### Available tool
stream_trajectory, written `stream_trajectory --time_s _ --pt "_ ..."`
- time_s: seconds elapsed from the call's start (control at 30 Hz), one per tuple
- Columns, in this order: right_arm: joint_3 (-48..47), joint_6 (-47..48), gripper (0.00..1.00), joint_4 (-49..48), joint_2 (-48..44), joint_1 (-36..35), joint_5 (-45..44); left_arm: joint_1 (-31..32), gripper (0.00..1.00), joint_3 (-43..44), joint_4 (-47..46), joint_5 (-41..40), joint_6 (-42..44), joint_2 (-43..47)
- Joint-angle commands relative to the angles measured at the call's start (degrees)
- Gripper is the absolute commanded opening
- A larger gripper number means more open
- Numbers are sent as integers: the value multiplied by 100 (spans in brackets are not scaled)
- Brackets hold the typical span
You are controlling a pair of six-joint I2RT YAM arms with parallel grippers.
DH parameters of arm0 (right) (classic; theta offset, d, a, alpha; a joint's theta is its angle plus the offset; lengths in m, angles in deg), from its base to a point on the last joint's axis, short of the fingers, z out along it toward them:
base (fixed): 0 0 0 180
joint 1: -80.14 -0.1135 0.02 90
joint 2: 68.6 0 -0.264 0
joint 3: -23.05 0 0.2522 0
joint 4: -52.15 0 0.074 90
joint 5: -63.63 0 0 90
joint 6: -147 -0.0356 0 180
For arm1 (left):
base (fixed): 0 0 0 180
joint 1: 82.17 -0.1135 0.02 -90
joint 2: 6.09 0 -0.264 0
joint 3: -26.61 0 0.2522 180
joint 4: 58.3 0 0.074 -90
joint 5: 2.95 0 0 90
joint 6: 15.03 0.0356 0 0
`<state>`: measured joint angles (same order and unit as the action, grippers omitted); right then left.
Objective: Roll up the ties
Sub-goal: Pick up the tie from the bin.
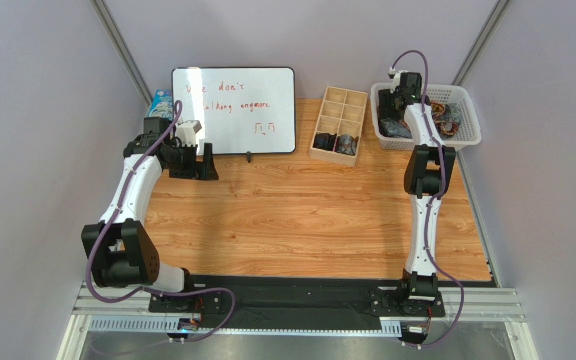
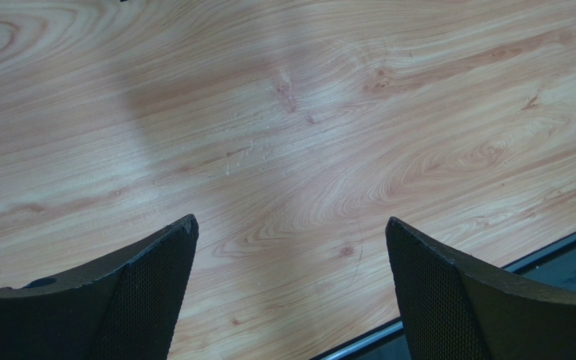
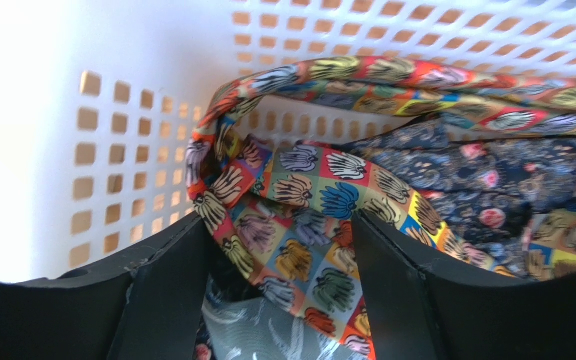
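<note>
Here, left fingers (image 2: 137, 300) wide apart near table (image 2: 306, 150) edge, right fingers (image 3: 167, 300) parted astride tie (image 3: 306, 225) in basket (image 3: 118, 150).

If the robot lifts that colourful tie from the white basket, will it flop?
Probably flop: the colourful tie lies looped and folded in the basket. Likely light, being thin fabric. It may drag the dark tie lying against it.

From above and behind, we overlooked the whole table (image 1: 291, 217). Our left wrist view faced its wood closely; our right sat inside the basket (image 3: 43, 150), shared with overhead.
</note>
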<state>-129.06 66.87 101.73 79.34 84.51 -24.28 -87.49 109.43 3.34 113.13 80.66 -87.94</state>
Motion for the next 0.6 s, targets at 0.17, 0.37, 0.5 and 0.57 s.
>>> stream_trajectory --time_s 0.17,0.37,0.5,0.57 --pt "-26 77 76 -1190 16 -5 -613 -4 99 328 -94 230 -68 -165" --pt "-9 182 76 -1296 165 -5 -596 -4 99 415 -86 230 -95 -367" --pt "35 208 74 -1252 209 -5 -508 -4 99 468 -68 248 -86 -490" --pt "44 208 74 -1182 227 -14 -437 -4 99 503 -68 239 -60 -517"
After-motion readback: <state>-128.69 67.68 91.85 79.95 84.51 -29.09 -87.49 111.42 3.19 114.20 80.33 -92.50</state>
